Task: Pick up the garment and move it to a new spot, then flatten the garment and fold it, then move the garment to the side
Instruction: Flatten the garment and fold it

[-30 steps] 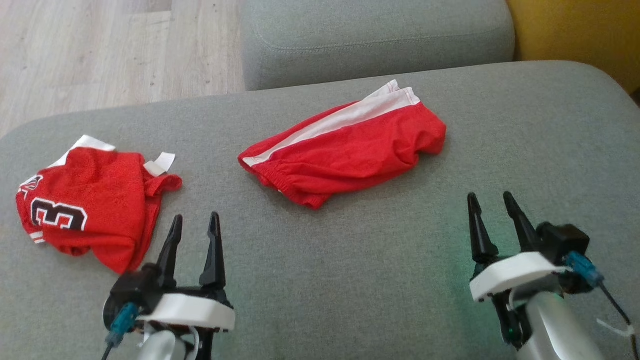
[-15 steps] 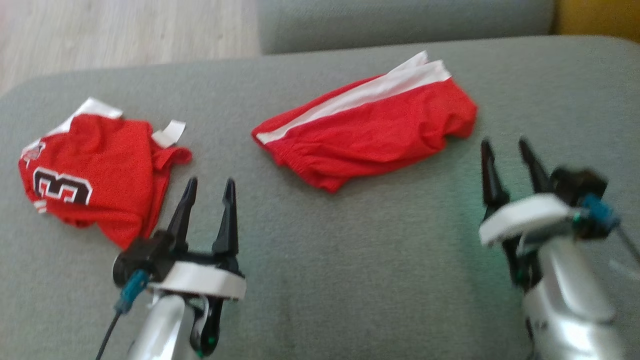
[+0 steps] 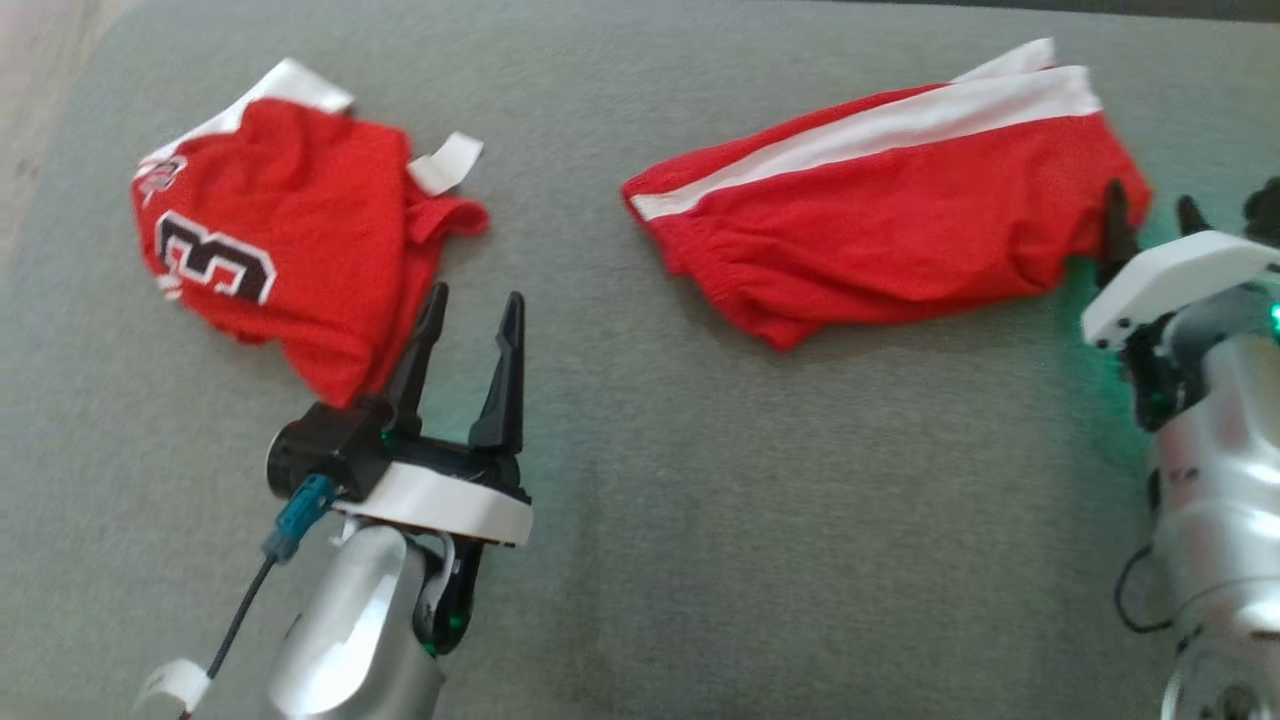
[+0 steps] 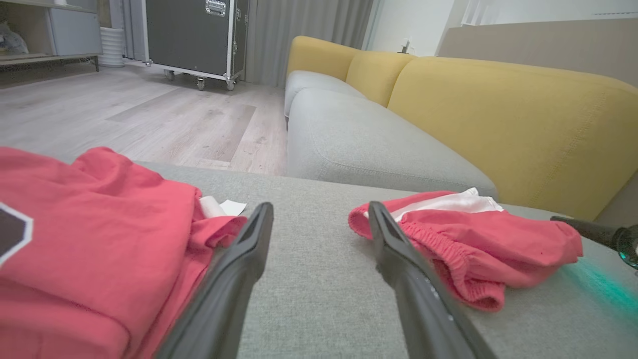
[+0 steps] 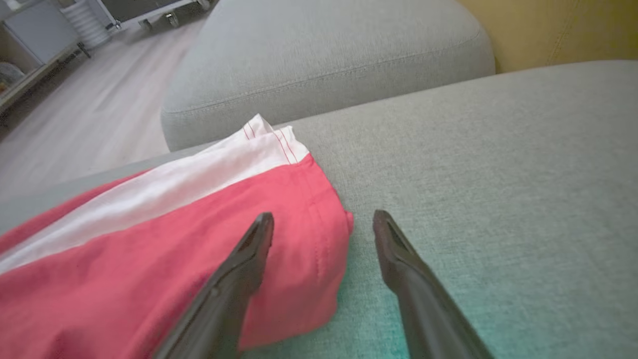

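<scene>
Floor: pale wood floor past the far-left corner of the sofa seat, a grey woven cushion carrying both garments.
Jersey: red jersey with a black-and-white "3", folded into a rumpled bundle near the left edge, toward the far-left corner; white trim poking out on its far side.
Left tool: left tool just right of the jersey's near corner, fingers apart and empty, pointing toward the far edge; left finger at the red cloth, cannot tell whether touching. In the left wrist view, the same tool low over bare cushion between the two garments.
Shorts: red shorts with a white side stripe, lying crumpled but roughly flat, right of centre and close to the far edge; elastic waistband at the left end, leg hem toward the right edge.
Right tool: right tool at the shorts' right end, fingers spread, gripping nothing. In the right wrist view, the tool with its left finger over the red hem and its right finger over bare cushion, the cloth's edge between them; green glow on the cushion beneath.
Beyond: second grey seat past the far edge; yellow backrest to the right.
</scene>
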